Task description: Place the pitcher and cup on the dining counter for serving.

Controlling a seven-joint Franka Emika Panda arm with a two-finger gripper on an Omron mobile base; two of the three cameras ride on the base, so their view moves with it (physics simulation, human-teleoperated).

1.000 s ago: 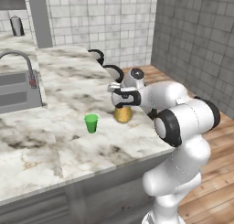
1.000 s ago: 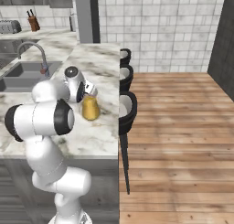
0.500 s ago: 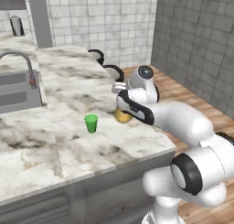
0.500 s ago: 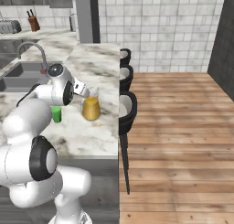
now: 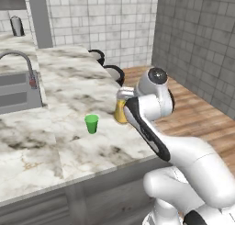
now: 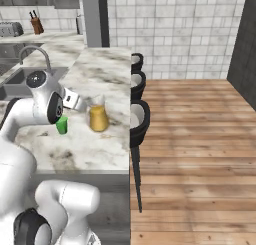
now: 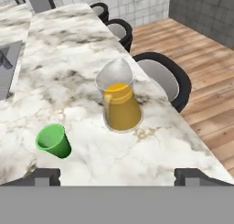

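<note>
The pitcher [image 7: 119, 101] stands upright on the bench [image 7: 68, 58], close to its right edge, with orange-yellow liquid filling its lower half and clear glass above. In the left base view the pitcher [image 5: 120, 110] is partly hidden behind my own arm, and in the right base view the pitcher [image 6: 98, 116] stands clear of it. The cup [image 7: 54, 140] stands on the same marble to the left of the pitcher and a little nearer to me, well apart from it, open end up; it is also visible in the left base view [image 5: 92, 124] and, partly covered by my arm, in the right base view [image 6: 62, 124].

My jaws [image 7: 117, 176] hang above the near part of the bench, spread wide, with nothing between them; both the pitcher and the cup lie beyond the fingertips [image 7: 45, 175], untouched.

Along the right edge of the bench stand dark round stools [image 7: 165, 77], the nearest just beside the pitcher's side of the slab. Further left a sink [image 5: 16, 91] is set into the bench, with a curved faucet [image 5: 25, 63] over it. A wooden floor [image 6: 200, 139] runs to the right, and tiled walls [image 5: 101, 17] close the far side.
</note>
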